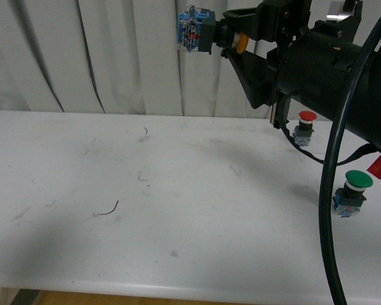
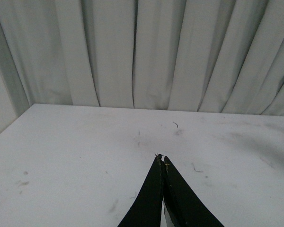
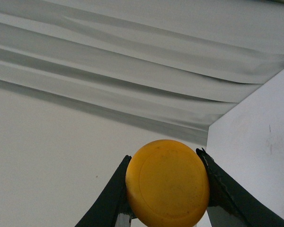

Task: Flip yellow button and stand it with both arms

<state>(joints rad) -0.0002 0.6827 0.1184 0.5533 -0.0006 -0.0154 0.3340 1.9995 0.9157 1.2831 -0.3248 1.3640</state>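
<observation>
A scuffed white counter [image 1: 146, 254] stretches ahead of me, with pale pleated curtains [image 1: 114, 57] hanging behind it. Closest in, my left fingers [image 2: 154, 194] are pressed together tip to tip with nothing between them, poised above the counter.

My right arm [image 1: 324, 63] fills the upper right of the front view, well above the counter, and a thick black cable [image 1: 326, 190] loops down from it. My right fingers [image 3: 114, 196] are clamped on the yellow button [image 1: 206, 33], one on each side of its round yellow-orange cap, which faces my right wrist camera. The button hangs in the air lying sideways. Its blue contact block points toward my left, in front of the curtains.

On the counter, a small dark curl of wire [image 1: 108, 208] lies toward my left. On my right, a green-capped button [image 1: 354, 190] stands upright, cap on top. Farther back, a smaller red-capped button [image 1: 305, 124] also stands upright, near the curtains.
</observation>
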